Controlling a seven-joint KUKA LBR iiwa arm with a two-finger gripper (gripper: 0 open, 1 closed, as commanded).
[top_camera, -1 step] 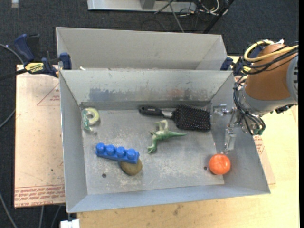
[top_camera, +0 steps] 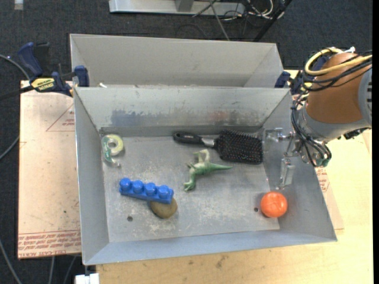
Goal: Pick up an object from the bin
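Gripper (top_camera: 288, 181) hangs low at the right end of the bin (top_camera: 177, 108), close to the sloping right wall, with the orange-covered wrist and its cables above the rim. Nothing is seen held in it, and I cannot tell whether it is spread or closed. Nearest thing is an orange ball (top_camera: 273, 205) on the floor near the front-right corner. It lies just beside the gripper, toward the front wall and slightly toward the bin's middle, apart from it and not under it. The ball is round and has no long axis, so the approach angle should matter little. My judgement is that the coming move turns on a short shift toward the front wall before any descent. Next nearest is a black hairbrush (top_camera: 228, 145) lying along the back of the floor, bristle head toward the gripper and handle pointing left. A green toy dinosaur (top_camera: 203, 169) lies mid-floor, well clear of the ball. Far left is a blue studded block (top_camera: 145, 189) touching a brownish lump (top_camera: 163, 209), and a pale ring (top_camera: 112, 146) sits near the back-left. The floor is bare, scuffed grey metal and looks flat. The ball has open floor on its left, but the right and front walls crowd it, so it may roll if nudged.
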